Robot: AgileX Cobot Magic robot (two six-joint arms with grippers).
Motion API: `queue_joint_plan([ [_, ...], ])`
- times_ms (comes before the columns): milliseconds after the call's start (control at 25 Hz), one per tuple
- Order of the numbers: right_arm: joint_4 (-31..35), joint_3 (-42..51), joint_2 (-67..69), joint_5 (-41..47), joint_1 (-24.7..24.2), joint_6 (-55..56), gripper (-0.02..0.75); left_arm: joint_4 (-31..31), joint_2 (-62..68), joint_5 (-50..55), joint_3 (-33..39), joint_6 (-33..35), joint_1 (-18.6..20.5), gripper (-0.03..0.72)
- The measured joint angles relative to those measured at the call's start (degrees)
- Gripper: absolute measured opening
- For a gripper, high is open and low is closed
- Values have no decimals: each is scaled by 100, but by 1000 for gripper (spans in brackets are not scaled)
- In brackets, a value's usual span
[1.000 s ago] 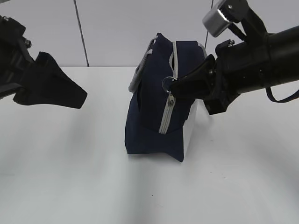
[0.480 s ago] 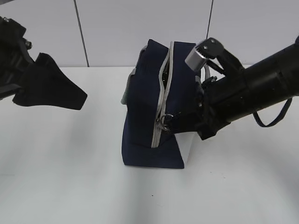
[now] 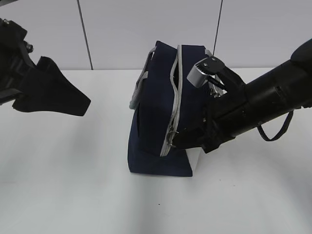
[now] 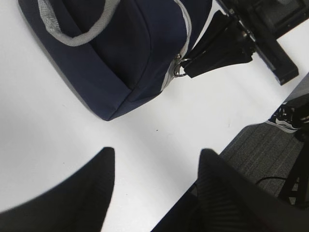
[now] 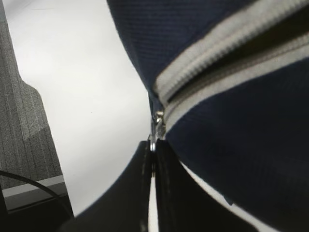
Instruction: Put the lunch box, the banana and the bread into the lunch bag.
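We start with the white bench (image 3: 73,185), which carries only the lunch bag (image 3: 153,122) near its middle; the lunch box, the banana and the bread appear in none of our views, so we cannot say where they lie. The bag stands upright on one end, navy fabric with a white side panel (image 3: 195,158) low on its right and a grey strap handle (image 3: 141,87) hanging off its left face. We judge it soft and light: the cloth creases and sags, so it will give under a pull and may slide or tip unless something steadies it. The handle or the firmer bottom edge looks like the best place for a bracing hold.

The grey zipper strip (image 3: 174,97) runs down the front, and its two halves gape a little along the upper part, so the mouth seems partly undone.

Our right claw (image 3: 178,139) reaches in from the right with its fingers pressed together on the metal ring zipper pull (image 3: 171,138) near the lower end of the strip; the right wrist view shows the ring pinched between them. That ring is small, hard and likely slippery, so we would keep the pull in line with the zipper.

Our left claw (image 4: 154,188) hangs spread and empty, well apart from the bag.
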Motion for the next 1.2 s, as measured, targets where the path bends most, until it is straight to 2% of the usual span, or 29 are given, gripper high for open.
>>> queue_joint_plan([
  [360, 0, 0, 0, -125, 0, 10, -15, 0, 0, 0, 0, 0, 0, 384],
  [480, 0, 0, 0, -125, 0, 10, 6, 0, 0, 0, 0, 0, 0, 381],
  [600, 0, 0, 0, -102, 0, 19, 86, 0, 0, 0, 0, 0, 0, 381],
  [800, -146, 0, 0, 107, 0, 215, 382, 0, 0, 11, 0, 0, 0, 381],
  [880, -441, 0, 0, 244, 0, 461, 447, 0, 0, 23, 0, 0, 0, 381],
  [1040, -911, 83, 0, 342, 0, 681, 482, 0, 0, 41, 0, 0, 0, 381],
  [1200, -781, 427, 0, -7, 0, -53, 489, 0, 0, 41, 0, 0, 0, 381],
])
